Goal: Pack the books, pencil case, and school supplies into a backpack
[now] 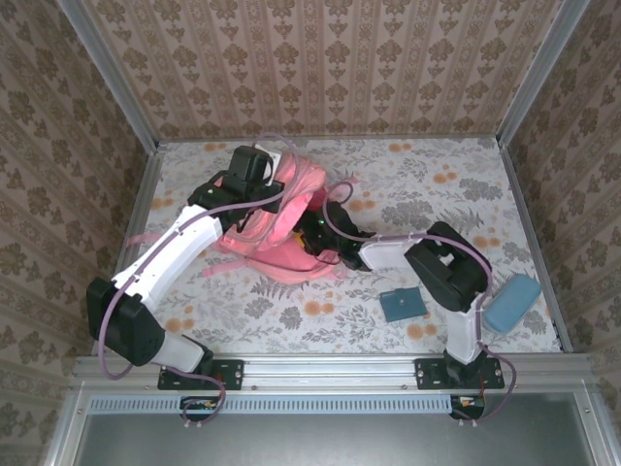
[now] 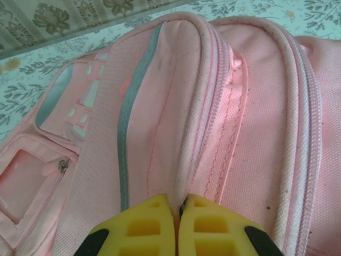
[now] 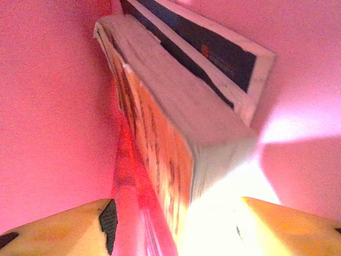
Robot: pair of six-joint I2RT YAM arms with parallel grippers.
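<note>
I'm partway through packing, at the books. My left claw (image 2: 178,213) is closed on a fold of the zipper rim of the backpack (image 1: 281,238) and pinches the fabric tight. I judge that grip is what holds the mouth open. From overhead the backpack lies at about 9 o'clock from the middle of the table (image 1: 427,184), with my right arm reaching into it from the 4 o'clock side.

Inside, my right claw (image 3: 176,208) has its fingers spread wide. The near end of the orange book (image 3: 154,138) sits between them with pink lining showing on the left side, so I read the claw as open and gripping nothing. The navy book (image 3: 213,48) stands just behind the orange one, at 1 o'clock, against the pink wall. Both look stowed.

Outside, the teal book (image 1: 401,306) lies flat at about 11 o'clock from my right base, and the pencil case (image 1: 511,302) is at about 1 o'clock, near the table edge.

Next I would draw the right claw straight back out without snagging the rim. I would release the left pinch, then go for the teal book, which needs a low approach to its edge.
</note>
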